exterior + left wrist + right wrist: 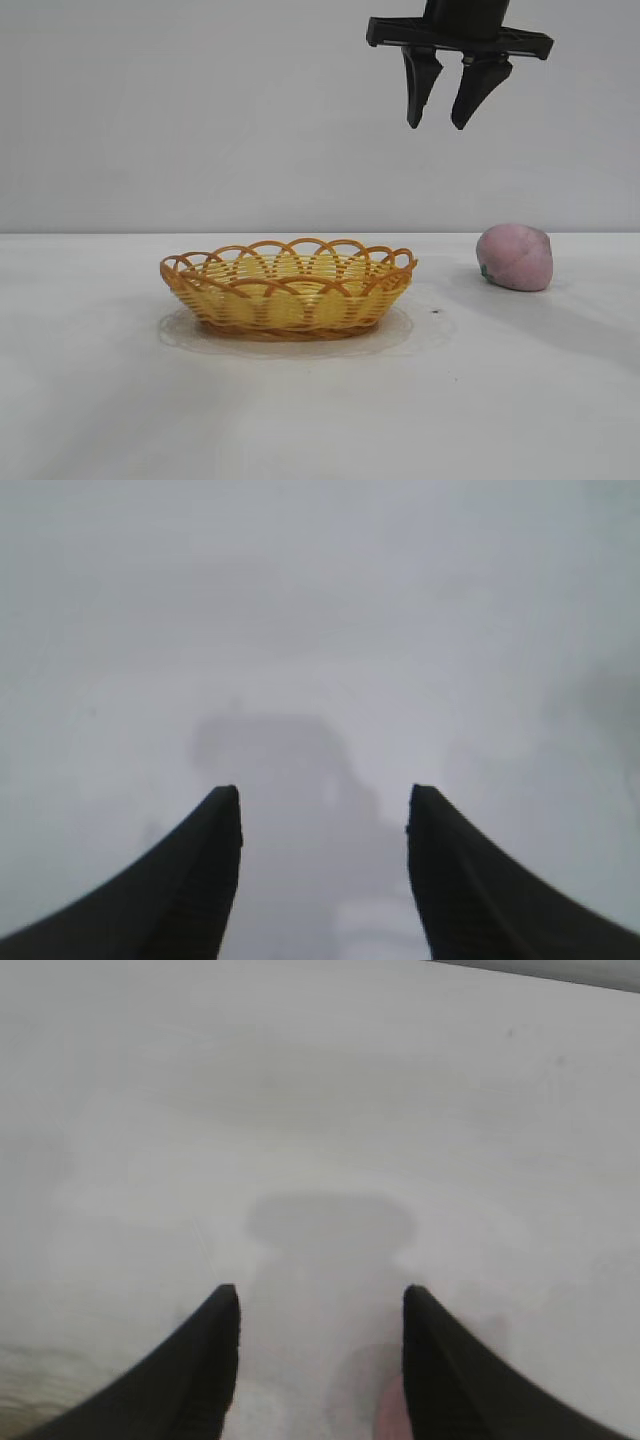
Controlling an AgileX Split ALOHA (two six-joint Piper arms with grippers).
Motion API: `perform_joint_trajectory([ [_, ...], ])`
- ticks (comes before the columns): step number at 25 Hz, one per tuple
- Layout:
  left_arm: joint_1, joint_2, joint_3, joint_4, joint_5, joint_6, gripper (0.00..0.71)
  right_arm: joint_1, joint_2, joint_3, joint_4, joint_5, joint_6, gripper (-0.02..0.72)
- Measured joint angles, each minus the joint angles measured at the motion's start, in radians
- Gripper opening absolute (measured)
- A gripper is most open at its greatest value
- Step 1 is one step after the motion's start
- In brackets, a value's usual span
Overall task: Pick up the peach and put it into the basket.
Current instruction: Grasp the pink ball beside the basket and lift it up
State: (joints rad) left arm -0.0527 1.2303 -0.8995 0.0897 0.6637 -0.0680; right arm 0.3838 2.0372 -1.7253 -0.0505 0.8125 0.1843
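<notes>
Nearest my camera sits the basket (288, 287) on the tabletop (90, 400), below and to the left of my right gripper (446, 122). That gripper hangs high with its fingers parted, holding nothing, open air all around it. The peach (515, 257) lies below it, slightly right, well apart from the basket's scalloped rim. My left gripper (325, 798) is spread wide over bare tabletop.

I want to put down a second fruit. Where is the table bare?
The table is bare left of the basket, all along the front, and in the gap between basket and peach. The right gripper hangs high above that gap, jaws open. Nowhere is it crowded.
</notes>
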Motion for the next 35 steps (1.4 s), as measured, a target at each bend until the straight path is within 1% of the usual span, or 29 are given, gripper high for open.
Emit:
perform_joint_trajectory([
  [3,0.000,-0.211,0.087,-0.014,0.074,0.004,0.386,0.000,0.000,0.000,0.000,0.000,-0.019,0.369],
  [5,0.000,-0.385,0.145,-0.016,0.155,0.018,0.386,0.000,0.000,0.000,0.000,0.000,-0.029,0.369],
  [10,0.000,-0.675,0.260,-0.030,0.339,0.021,0.386,0.000,0.000,0.000,0.006,0.000,-0.041,0.369],
  [13,0.000,-0.817,0.332,-0.046,0.385,0.023,0.386,0.000,0.000,0.000,0.008,0.010,-0.042,0.369],
  [15,0.000,-0.900,0.371,-0.046,0.393,0.025,0.386,0.000,0.000,0.000,0.008,0.028,-0.050,0.369],
  [20,0.000,-1.063,0.408,-0.046,0.437,0.028,0.386,0.000,0.000,0.000,0.008,0.070,-0.061,0.369],
  [25,0.000,-1.226,0.410,-0.046,0.452,0.037,0.386,0.000,0.000,0.000,-0.020,0.130,-0.063,0.369],
  [29,0.000,-1.247,0.412,-0.046,0.456,0.039,0.386,0.000,0.035,0.000,-0.082,0.184,-0.043,0.369],
  [32,0.000,-1.247,0.412,-0.046,0.456,0.042,0.386,-0.009,0.092,0.000,-0.098,0.212,-0.036,0.369],
  [35,0.000,-1.247,0.412,-0.046,0.456,0.042,0.386,-0.022,0.153,0.000,-0.103,0.215,-0.026,0.369],
])
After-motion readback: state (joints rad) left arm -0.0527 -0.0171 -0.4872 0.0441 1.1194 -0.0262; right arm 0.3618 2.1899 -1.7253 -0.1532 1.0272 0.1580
